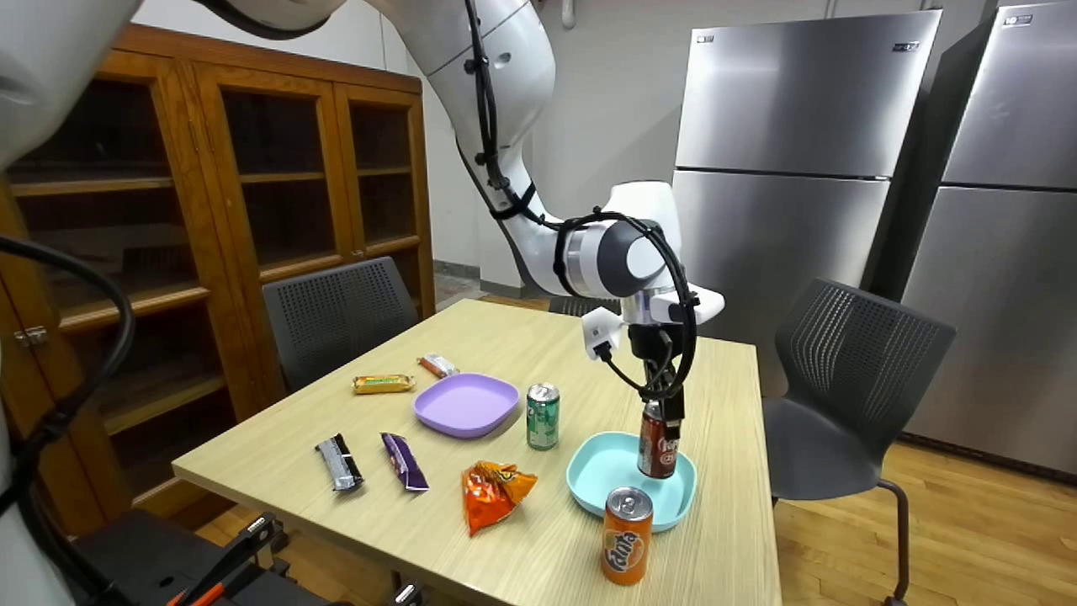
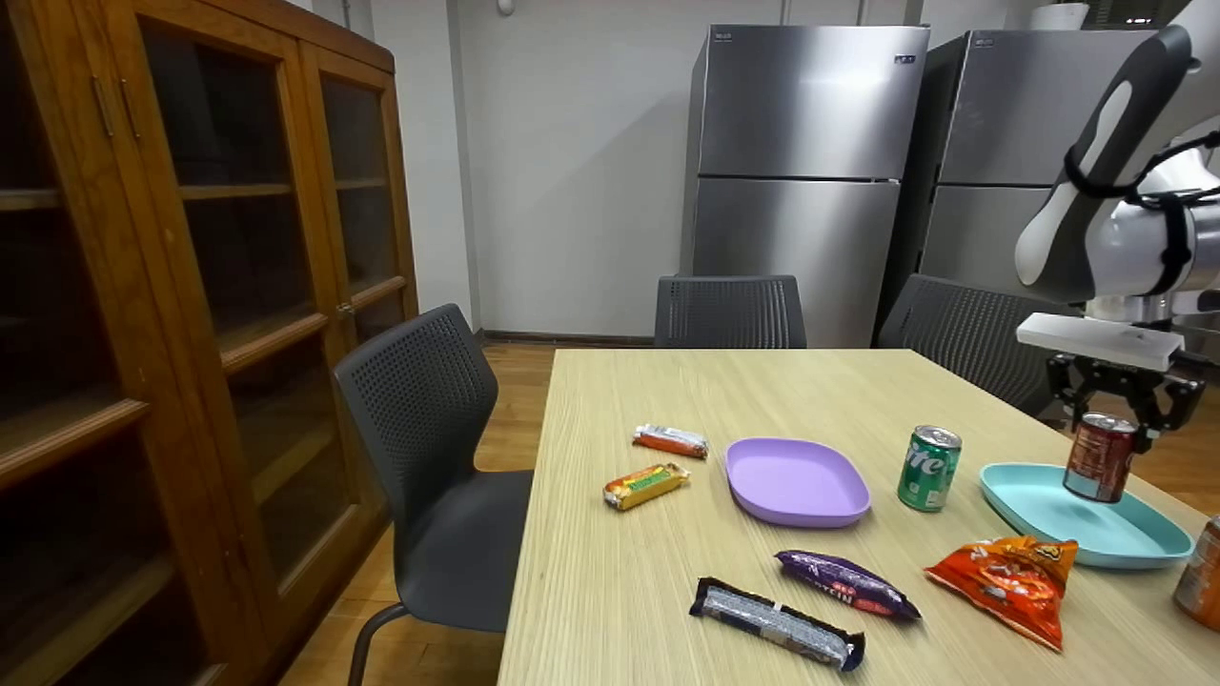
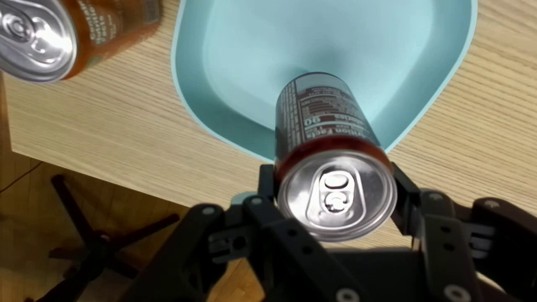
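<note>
My gripper [image 3: 335,180] is shut on a dark red soda can [image 3: 327,113], one black finger on each side near its silver top. In both exterior views the can [image 2: 1101,462] hangs over the teal plate [image 1: 593,471], leaning slightly. Whether its base touches the plate is hard to tell. An orange Fanta can [image 1: 627,547] stands beside the plate at the near side, and it shows at the top left of the wrist view. The far side of the held can is hidden from the wrist camera.
A green Sprite can [image 1: 543,417] stands between the teal plate and a purple plate [image 1: 467,406]. An orange chip bag [image 2: 1010,581] and several wrapped bars, including a purple one [image 2: 848,583], lie on the table. Dark chairs [image 1: 841,404] surround it.
</note>
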Tool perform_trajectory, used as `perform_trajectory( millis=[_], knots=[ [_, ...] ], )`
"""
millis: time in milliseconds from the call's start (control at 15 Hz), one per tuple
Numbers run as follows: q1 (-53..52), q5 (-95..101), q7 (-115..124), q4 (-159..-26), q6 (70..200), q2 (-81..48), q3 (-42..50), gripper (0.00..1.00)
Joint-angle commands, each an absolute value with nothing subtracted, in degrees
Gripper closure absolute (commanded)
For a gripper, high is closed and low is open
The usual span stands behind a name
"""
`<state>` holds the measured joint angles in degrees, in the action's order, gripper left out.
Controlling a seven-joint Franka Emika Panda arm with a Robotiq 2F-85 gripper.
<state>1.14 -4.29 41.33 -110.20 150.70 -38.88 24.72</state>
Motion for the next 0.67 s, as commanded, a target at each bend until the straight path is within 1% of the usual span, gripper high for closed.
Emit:
perform_trajectory(
  millis=[0,600],
  knots=[
    [1.25,-3.38,43.34,-109.67,150.14,-38.57,24.56,0.62],
    [1.86,-3.70,44.06,-107.85,150.04,-40.63,24.35,0.62]
  ],
)
